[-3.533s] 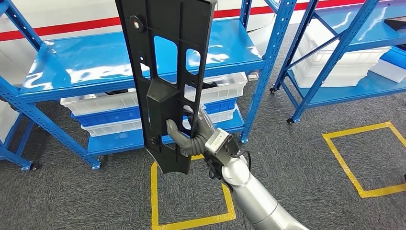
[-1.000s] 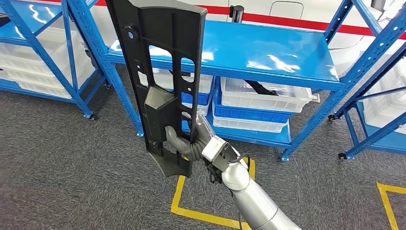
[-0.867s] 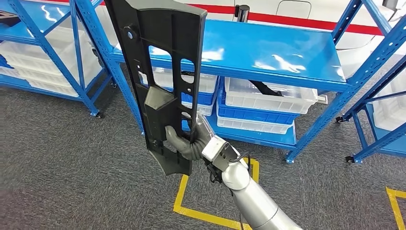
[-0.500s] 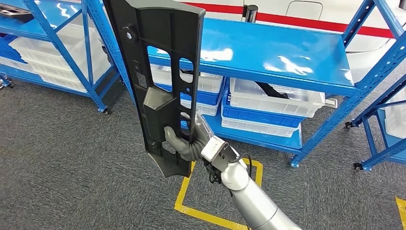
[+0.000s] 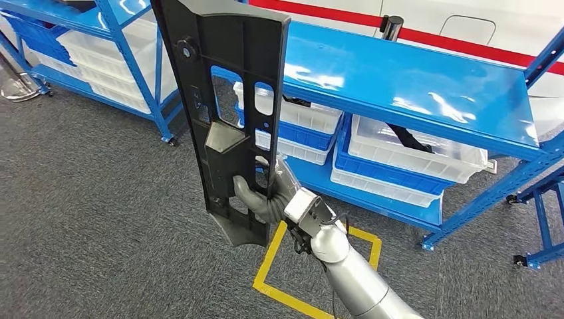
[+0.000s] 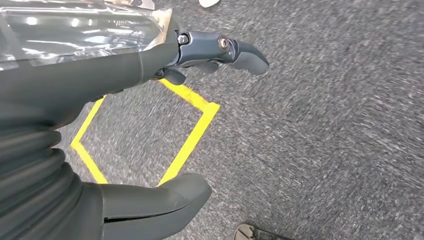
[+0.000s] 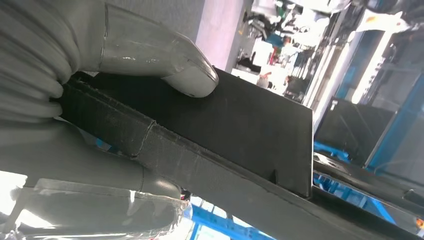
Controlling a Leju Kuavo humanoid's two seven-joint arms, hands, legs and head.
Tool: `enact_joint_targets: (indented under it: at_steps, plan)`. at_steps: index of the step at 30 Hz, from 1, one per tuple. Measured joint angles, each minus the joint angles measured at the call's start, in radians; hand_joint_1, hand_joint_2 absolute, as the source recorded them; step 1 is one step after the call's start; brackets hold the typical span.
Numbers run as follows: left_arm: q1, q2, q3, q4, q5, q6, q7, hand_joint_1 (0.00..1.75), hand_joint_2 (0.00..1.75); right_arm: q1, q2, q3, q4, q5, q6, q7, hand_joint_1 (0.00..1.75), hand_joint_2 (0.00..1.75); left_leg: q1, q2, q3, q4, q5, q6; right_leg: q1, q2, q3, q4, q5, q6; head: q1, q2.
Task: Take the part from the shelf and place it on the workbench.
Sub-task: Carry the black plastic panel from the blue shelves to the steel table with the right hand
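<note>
right hand [image 5: 265, 199] raised, fingers [image 5: 247, 194] gripping the upright part [image 5: 226, 100]

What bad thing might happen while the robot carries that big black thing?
The right robot hand grips the long black plastic panel only near its lower end, so the tall part might tip or slip. Its top stands close in front of the blue metal shelf, so turning might knock it.

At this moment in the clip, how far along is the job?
Done: the black part is off the blue shelf. In hand: the right robot hand grips it near its lower end, upright above the carpet. The left robot hand holds nothing. Left: placing it on the workbench.
</note>
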Motion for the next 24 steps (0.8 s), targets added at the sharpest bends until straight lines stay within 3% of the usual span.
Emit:
enact_joint_targets:
  at_steps: [2, 4, 6, 10, 12, 13, 15, 16, 17, 19, 21, 22, 24]
  plan:
    - [0.000, -0.001, 0.000, 0.000, -0.001, -0.001, 0.000, 0.00, 1.75, -0.001, -0.001, 0.001, 0.001, -0.001, -0.001, -0.001, 1.75, 1.75, 0.001, -0.020, -0.001, 0.008, -0.004, -0.008, -0.008, 0.020, 0.067, -0.142, 0.057, 0.016, 0.000, 0.000]
    - [0.000, -0.001, 0.000, 0.000, -0.002, -0.003, 0.000, 0.00, 1.75, -0.002, -0.002, 0.002, 0.002, -0.004, -0.003, -0.002, 1.75, 1.75, -0.001, -0.034, -0.008, 0.016, -0.006, -0.021, -0.010, 0.035, 0.102, -0.215, 0.082, 0.009, 0.000, 0.000]
    - [0.003, 0.000, 0.000, 0.000, -0.002, -0.005, -0.001, 0.00, 1.75, -0.001, -0.004, 0.002, 0.003, -0.007, -0.007, -0.003, 1.75, 1.75, 0.000, -0.041, -0.012, 0.015, -0.003, -0.031, -0.006, 0.030, 0.103, -0.217, 0.084, -0.006, -0.001, 0.000]
    - [0.004, 0.000, 0.000, 0.000, -0.002, -0.007, -0.001, 0.00, 1.75, -0.001, -0.004, 0.002, 0.003, -0.008, -0.009, -0.003, 1.75, 1.75, 0.003, -0.044, -0.013, 0.012, -0.001, -0.035, -0.004, 0.027, 0.103, -0.216, 0.085, -0.010, 0.000, 0.000]
    - [0.005, 0.002, 0.000, 0.000, -0.002, -0.007, -0.003, 0.00, 1.75, -0.001, -0.002, 0.002, 0.004, -0.009, -0.011, -0.004, 1.75, 1.75, 0.004, -0.032, -0.015, 0.018, -0.006, -0.038, -0.009, 0.021, 0.104, -0.219, 0.088, -0.018, -0.001, 0.000]
    - [0.004, 0.003, 0.000, 0.000, -0.002, -0.008, -0.004, 0.00, 1.75, -0.001, -0.002, 0.003, 0.004, -0.010, -0.012, -0.006, 1.75, 1.75, 0.005, -0.011, -0.039, 0.071, -0.036, -0.043, -0.009, 0.012, 0.104, -0.221, 0.089, -0.026, -0.002, 0.000]
    - [0.004, 0.005, 0.000, 0.000, 0.000, -0.008, -0.008, 0.00, 1.75, 0.003, -0.001, 0.003, 0.008, -0.011, -0.014, -0.008, 1.75, 1.75, 0.005, 0.031, -0.115, 0.231, -0.108, -0.050, -0.005, -0.014, 0.104, -0.222, 0.089, -0.041, -0.005, 0.000]
    - [0.003, 0.005, 0.001, 0.000, 0.004, -0.008, -0.011, 0.00, 1.75, 0.005, -0.001, 0.004, 0.011, -0.011, -0.015, -0.010, 1.75, 1.75, 0.006, 0.045, -0.144, 0.290, -0.130, -0.052, -0.001, -0.028, 0.104, -0.222, 0.088, -0.045, -0.006, 0.000]
    - [0.003, 0.006, 0.002, 0.000, 0.008, -0.008, -0.015, 0.00, 1.75, 0.006, -0.001, 0.005, 0.013, -0.011, -0.016, -0.012, 1.75, 1.75, 0.005, 0.047, -0.137, 0.277, -0.113, -0.049, 0.001, -0.038, 0.104, -0.222, 0.088, -0.046, -0.006, 0.000]
    - [0.003, 0.008, 0.007, 0.000, 0.012, -0.008, -0.027, 0.00, 1.75, 0.006, 0.000, 0.008, 0.015, -0.011, -0.019, -0.018, 1.75, 1.75, 0.001, 0.070, -0.063, 0.136, -0.052, -0.037, 0.005, -0.051, 0.106, -0.222, 0.086, -0.045, -0.006, 0.000]
    - [0.001, 0.011, 0.010, 0.000, 0.006, -0.013, -0.038, 0.00, 1.75, 0.006, 0.000, 0.009, 0.015, -0.008, -0.026, -0.025, 1.75, 1.75, -0.008, 0.091, -0.014, 0.039, -0.024, -0.026, 0.012, -0.063, 0.106, -0.222, 0.084, -0.041, -0.006, 0.000]
    - [0.001, 0.013, 0.010, 0.000, 0.002, -0.017, -0.043, 0.00, 1.75, 0.007, 0.000, 0.010, 0.015, -0.006, -0.030, -0.029, 1.75, 1.75, -0.013, 0.093, -0.009, 0.025, -0.024, -0.022, 0.014, -0.068, 0.106, -0.223, 0.083, -0.037, -0.005, 0.000]
    - [0.001, 0.016, 0.010, 0.000, -0.004, -0.023, -0.049, 0.00, 1.75, 0.009, -0.001, 0.012, 0.015, 0.000, -0.034, -0.033, 1.75, 1.75, -0.012, 0.076, -0.010, 0.019, -0.017, -0.013, 0.015, -0.077, 0.107, -0.225, 0.082, -0.027, -0.005, 0.000]
